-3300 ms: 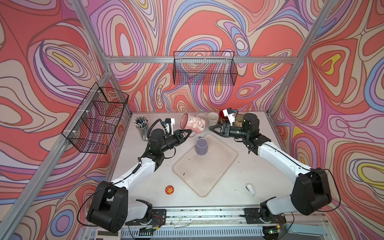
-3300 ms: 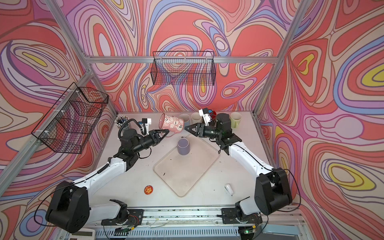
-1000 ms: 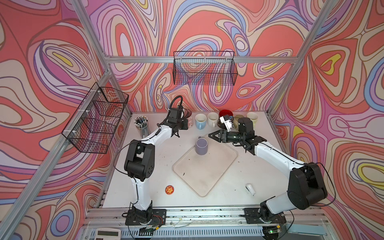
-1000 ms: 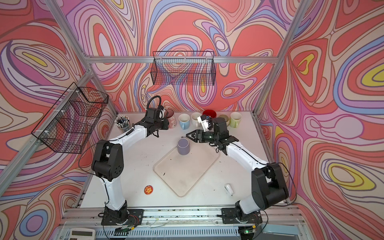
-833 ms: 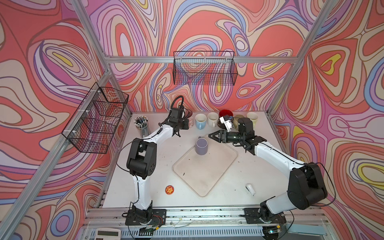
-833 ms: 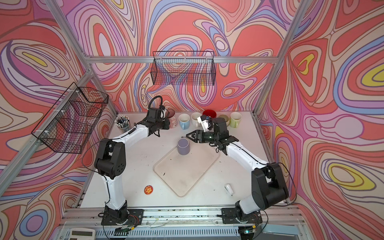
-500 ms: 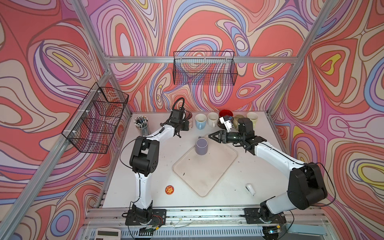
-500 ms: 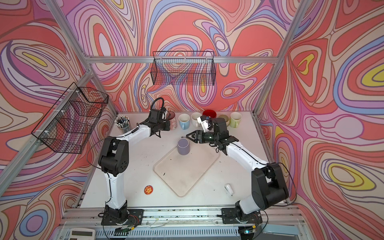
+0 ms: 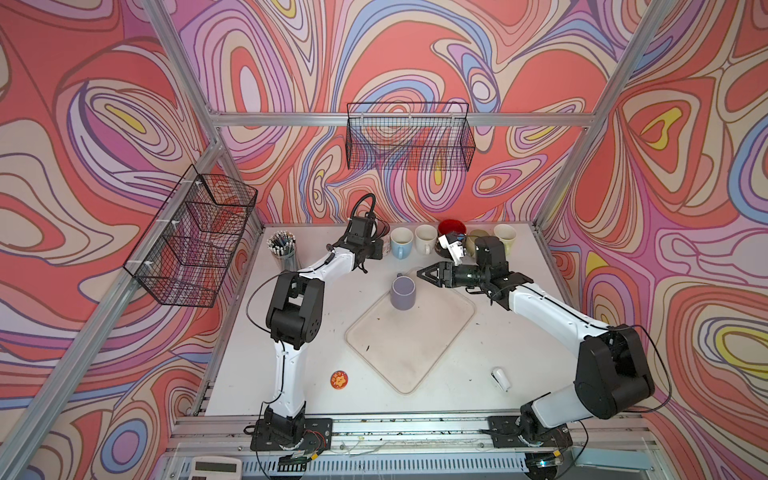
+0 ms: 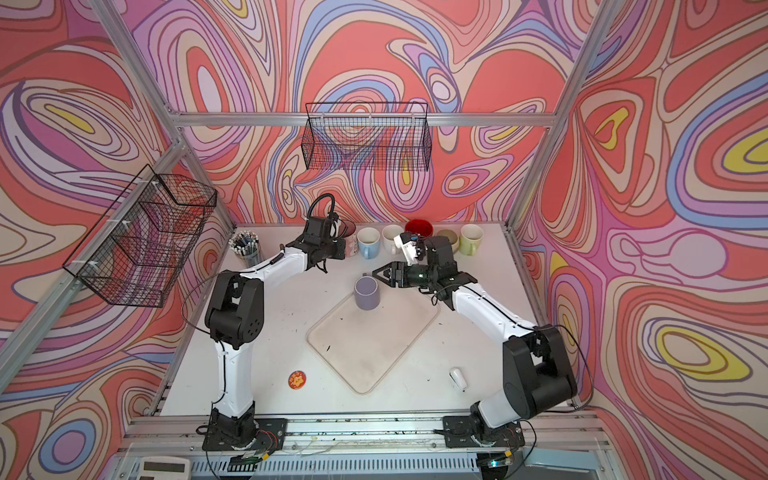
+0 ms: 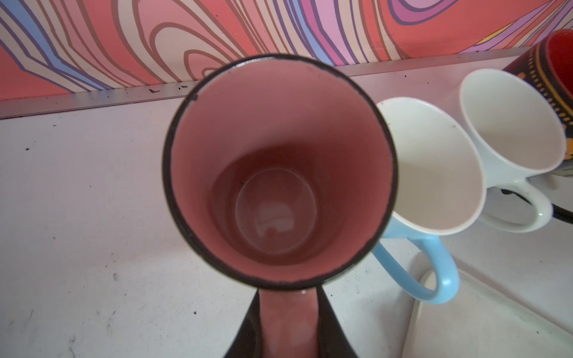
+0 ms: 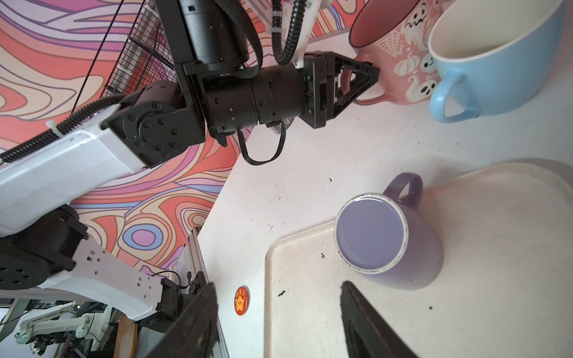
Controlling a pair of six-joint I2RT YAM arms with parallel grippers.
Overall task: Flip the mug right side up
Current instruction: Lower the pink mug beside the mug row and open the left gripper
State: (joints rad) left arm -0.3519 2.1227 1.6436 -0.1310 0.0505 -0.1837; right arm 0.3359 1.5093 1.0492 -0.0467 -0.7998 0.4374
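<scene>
Placement complete; release outstanding

Pink ghost-printed ceramic mug (image 12: pixel 400 52), tilted in the air seconds ago, now stands mouth-up on the white worktop (image 12: pixel 341 139) beside a blue mug (image 12: pixel 502 55). Left end effector (image 12: pixel 370 74) stays clenched on its handle; right end effector (image 9: pixel 419 272) hangs released.

Bright even light, perhaps soft close-ups

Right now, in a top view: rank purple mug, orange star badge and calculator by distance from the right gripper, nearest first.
1. purple mug, just left of the right gripper.
2. orange star badge, front left.
3. calculator, bottom-left edge of view.
</scene>
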